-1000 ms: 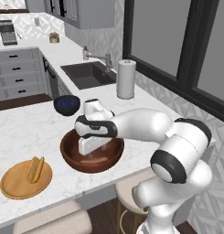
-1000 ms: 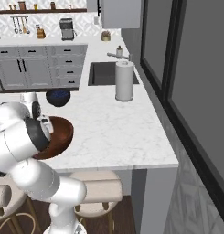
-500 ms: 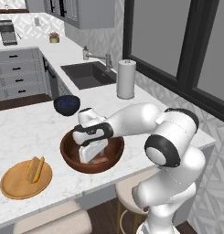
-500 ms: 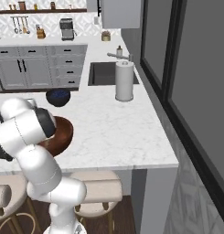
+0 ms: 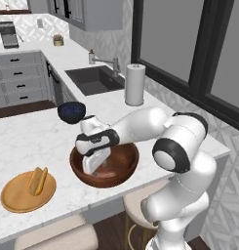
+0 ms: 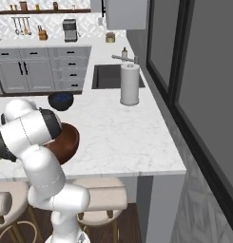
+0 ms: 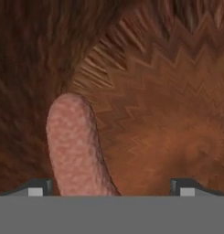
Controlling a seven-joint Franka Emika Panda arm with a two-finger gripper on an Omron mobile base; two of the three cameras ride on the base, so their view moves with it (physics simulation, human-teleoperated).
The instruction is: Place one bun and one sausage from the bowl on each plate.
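Observation:
The dark wooden bowl (image 5: 131, 155) sits near the counter's front edge, and its rim also shows behind my arm (image 6: 68, 140). My gripper (image 5: 93, 167) reaches down inside it, open. In the hand view a pink sausage (image 7: 76, 145) lies on the bowl's floor (image 7: 168, 114) between my fingertips (image 7: 38, 186), closer to the left one, and my gripper (image 7: 111, 187) is spread wide around it without clamping. The orange wooden plate (image 5: 13, 200) lies left of the bowl with a golden bun (image 5: 37, 180) on it.
A small dark blue bowl (image 5: 71, 111) stands behind the wooden bowl. A paper towel roll (image 5: 135, 84) stands upright beside the sink (image 5: 94, 79). The counter's front edge runs just in front of the plate and bowl, with stools below it.
My hand has dropped lower into the wooden bowl and the elbow has swung in over the counter. The jaws have stayed wide. The plate and bun have not moved.

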